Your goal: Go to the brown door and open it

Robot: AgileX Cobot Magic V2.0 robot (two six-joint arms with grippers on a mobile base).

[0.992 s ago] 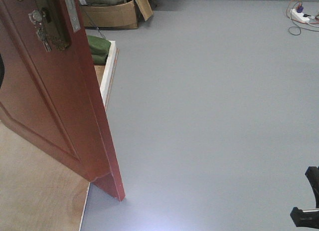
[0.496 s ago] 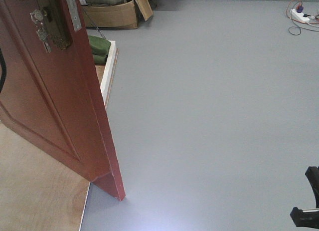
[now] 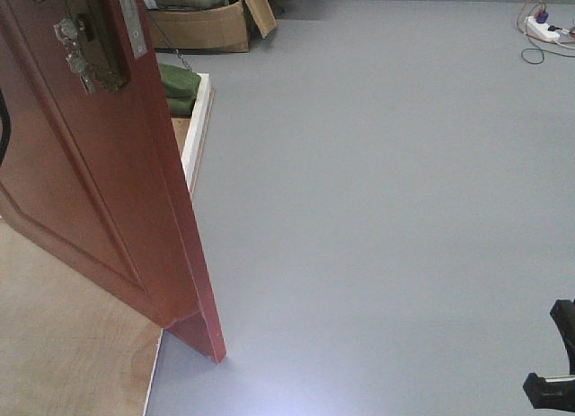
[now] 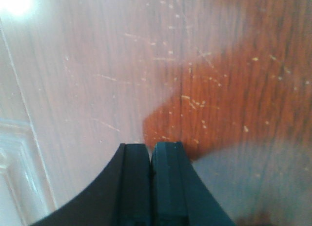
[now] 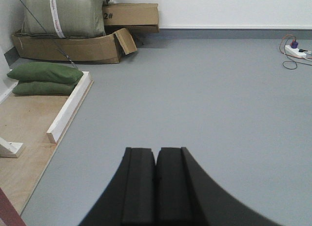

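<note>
Both jaws closed, brown door [image 3: 90, 173] ajar

Open grey floor [image 3: 377, 209] lies right of the glossy reddish-brown wooden door [image 3: 99, 182].
Behind the door, a white wooden beam [image 3: 196, 128], green sandbags [image 3: 178, 85] and a brown cardboard box [image 3: 202, 25] block the left side.

The front-facing camera looks steeply down on the grey floor [image 3: 377, 209] beside the brown door [image 3: 99, 182]. The left wrist camera sits behind the left fingers [image 4: 136, 182], very close to the door. The right wrist camera looks low past the right fingers [image 5: 141, 187]. Far ahead of them, the cardboard box [image 5: 73, 45] and power strip [image 5: 298, 51] also appear in the front view.
</note>
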